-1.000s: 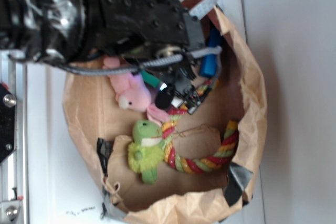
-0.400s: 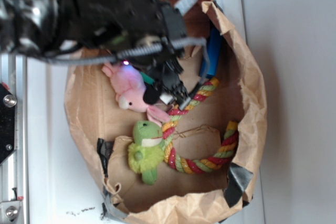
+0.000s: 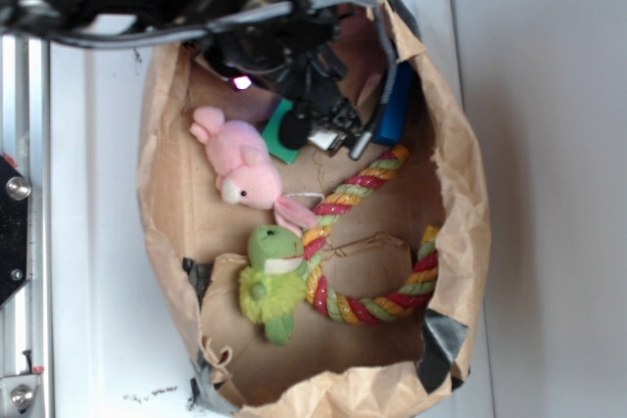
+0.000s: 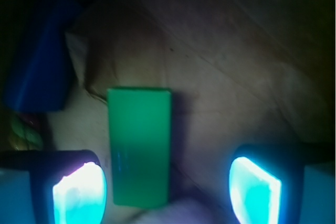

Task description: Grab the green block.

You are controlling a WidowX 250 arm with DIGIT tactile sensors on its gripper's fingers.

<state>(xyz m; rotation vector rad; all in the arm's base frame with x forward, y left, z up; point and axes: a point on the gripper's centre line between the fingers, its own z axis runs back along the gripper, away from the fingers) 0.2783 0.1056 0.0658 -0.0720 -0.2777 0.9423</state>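
The green block [image 4: 139, 145] lies flat on the brown paper floor of the bag, a smooth emerald slab. In the wrist view it sits between my two glowing fingers, nearer the left finger [image 4: 80, 192] than the right one [image 4: 255, 188], touching neither. My gripper [image 4: 167, 192] is open and hovers over the block's near end. In the exterior view only a green corner of the block [image 3: 281, 134] shows beside the pink plush [image 3: 242, 163], with the gripper [image 3: 323, 129] and arm covering the remainder.
A brown paper bag [image 3: 460, 173] walls in everything. A blue block [image 3: 394, 105] leans at the far side, seen also as the blue block [image 4: 37, 56]. A lime plush [image 3: 269, 281] and a coloured rope toy [image 3: 377, 242] lie nearer the front.
The arm has moved up and back over the bag, from above the rope and pink plush to above the green block. The bag's rim has shifted a little.
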